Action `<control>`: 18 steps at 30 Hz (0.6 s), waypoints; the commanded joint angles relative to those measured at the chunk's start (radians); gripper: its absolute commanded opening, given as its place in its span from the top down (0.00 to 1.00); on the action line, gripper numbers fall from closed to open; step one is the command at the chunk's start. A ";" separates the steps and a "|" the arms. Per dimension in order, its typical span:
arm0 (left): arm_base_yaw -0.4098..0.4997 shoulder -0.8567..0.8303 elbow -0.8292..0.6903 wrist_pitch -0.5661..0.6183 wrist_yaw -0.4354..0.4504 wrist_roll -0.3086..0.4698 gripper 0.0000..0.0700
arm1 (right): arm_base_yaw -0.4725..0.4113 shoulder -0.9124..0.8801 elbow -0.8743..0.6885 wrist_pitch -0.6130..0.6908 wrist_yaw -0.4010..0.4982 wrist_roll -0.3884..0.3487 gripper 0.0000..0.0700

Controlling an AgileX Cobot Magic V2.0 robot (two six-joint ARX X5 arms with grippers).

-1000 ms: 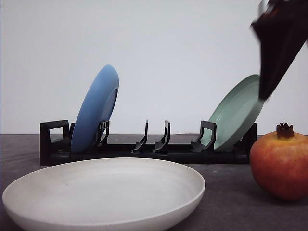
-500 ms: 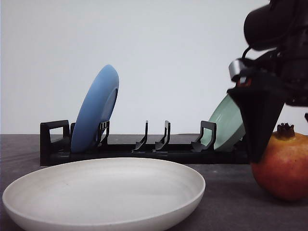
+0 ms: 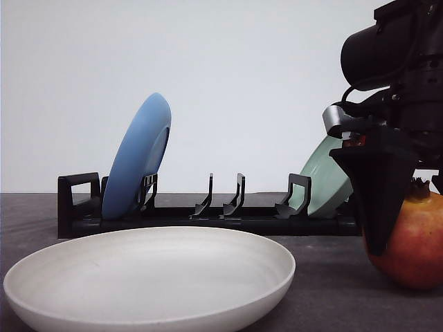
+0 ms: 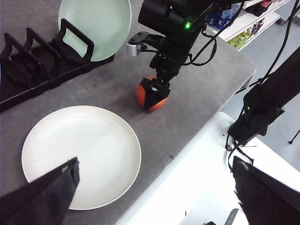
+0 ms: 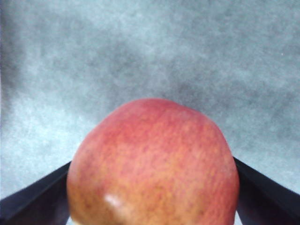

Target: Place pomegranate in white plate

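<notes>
A black rack (image 3: 208, 211) crosses the far table (image 3: 325, 290), a blue plate (image 3: 138, 155) leaning at its left end and a green plate (image 3: 331, 176) at its right. The white plate (image 3: 149, 280) lies near, left of centre. At the right sits the pomegranate (image 3: 415, 242) on the table, well apart from that plate. The right gripper (image 4: 154, 96) straddles it, fingers (image 5: 33, 199) apart on either side; contact cannot be told. The left gripper (image 4: 154, 197) hangs wide apart, holding nothing.

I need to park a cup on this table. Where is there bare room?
Bare grey table lies between the rack and the white plate. It is crowded around the pomegranate, where the right gripper straddles it.
</notes>
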 commanded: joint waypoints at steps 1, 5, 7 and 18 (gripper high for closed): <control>-0.014 0.005 0.016 0.008 -0.005 -0.004 0.09 | 0.006 0.022 0.014 -0.007 0.019 0.001 0.32; -0.014 0.005 0.016 0.003 -0.005 -0.004 0.09 | 0.005 0.022 0.025 -0.020 0.027 -0.002 0.37; -0.014 0.005 0.016 0.001 -0.005 -0.004 0.09 | 0.005 0.022 0.049 -0.047 0.027 -0.002 0.40; -0.014 0.005 0.016 -0.003 -0.005 -0.004 0.09 | 0.106 0.039 0.353 -0.236 0.018 0.006 0.41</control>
